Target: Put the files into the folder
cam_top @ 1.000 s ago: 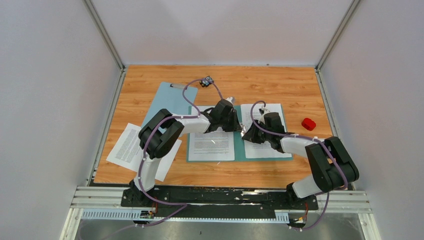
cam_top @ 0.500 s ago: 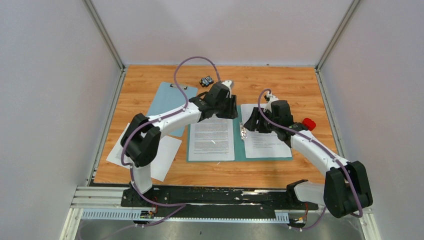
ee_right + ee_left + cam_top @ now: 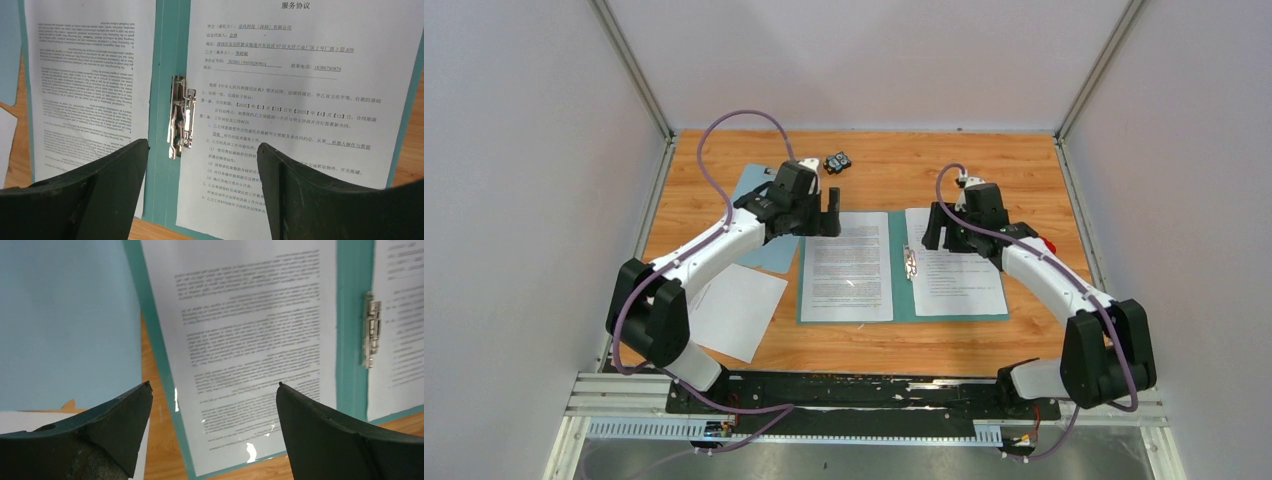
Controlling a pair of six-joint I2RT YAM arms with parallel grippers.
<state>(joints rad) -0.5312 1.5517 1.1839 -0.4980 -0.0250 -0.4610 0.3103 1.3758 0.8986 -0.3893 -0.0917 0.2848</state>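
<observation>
Our left end effector [image 3: 213, 384] hangs with its two dark fingers spread wide and nothing between them, above the far left corner of the folder [image 3: 899, 300], just beside the pale blue clipboard [image 3: 774, 255]. We find the right end effector [image 3: 203, 143] likewise spread and empty, poised over the far end of the folder's right cover. We see the teal folder lying open and flat near the middle of the wooden counter [image 3: 1024, 180], its covers side by side and its spine running away from the arm bases. On the left cover we see one printed sheet [image 3: 849, 265], lying square inside the teal border. On the right cover lies a second sheet [image 3: 954, 275], headed with Chinese characters in the right wrist view. Between them a silver metal clip [image 3: 181, 117] sits on the spine strip at the second sheet's inner edge; we cannot tell whether it grips the paper. We also see loose white paper [image 3: 729, 310] on the counter left of the folder, its far corner meeting the clipboard's near end. A small black object [image 3: 837, 161] rests near the far edge, and something red [image 3: 1049, 243] peeks from behind the right arm.
</observation>
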